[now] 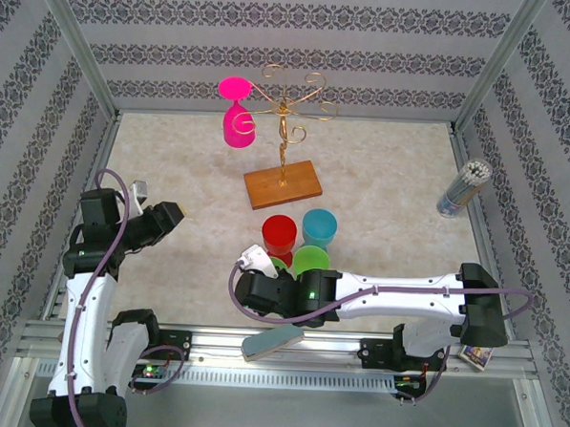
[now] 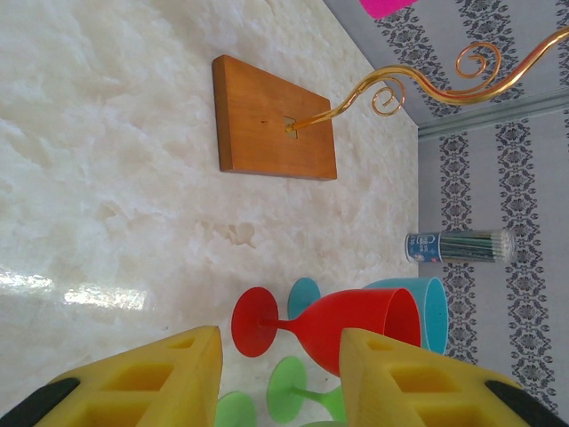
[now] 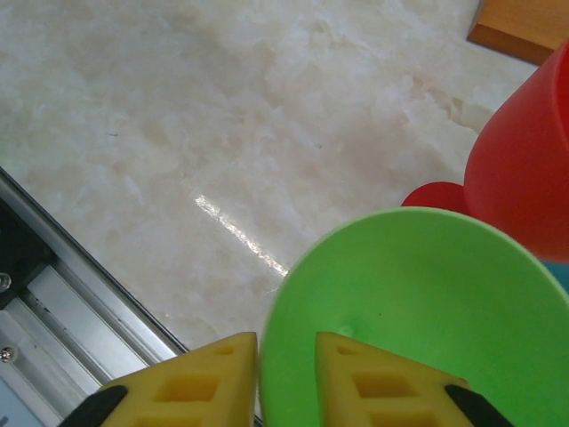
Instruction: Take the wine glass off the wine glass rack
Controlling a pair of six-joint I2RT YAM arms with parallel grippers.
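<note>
The wine glass rack (image 1: 289, 104) is a gold wire stand on a brown wooden base (image 1: 283, 185) at the back of the table. A pink wine glass (image 1: 237, 123) hangs upside down from its left arm. The left wrist view shows the base (image 2: 267, 120), a scroll arm (image 2: 427, 84) and a pink edge (image 2: 387, 5). My left gripper (image 2: 280, 374) is open and empty, high at the left (image 1: 175, 213), far from the rack. My right gripper (image 3: 286, 356) straddles the rim of a green glass (image 3: 418, 311) with its jaws slightly apart.
A red glass (image 1: 278, 234), a blue glass (image 1: 319, 227) and two green glasses (image 1: 311, 261) stand clustered in front of the rack. A tube of sticks (image 1: 463, 187) stands at the right wall. A grey pad (image 1: 270, 344) lies on the front rail.
</note>
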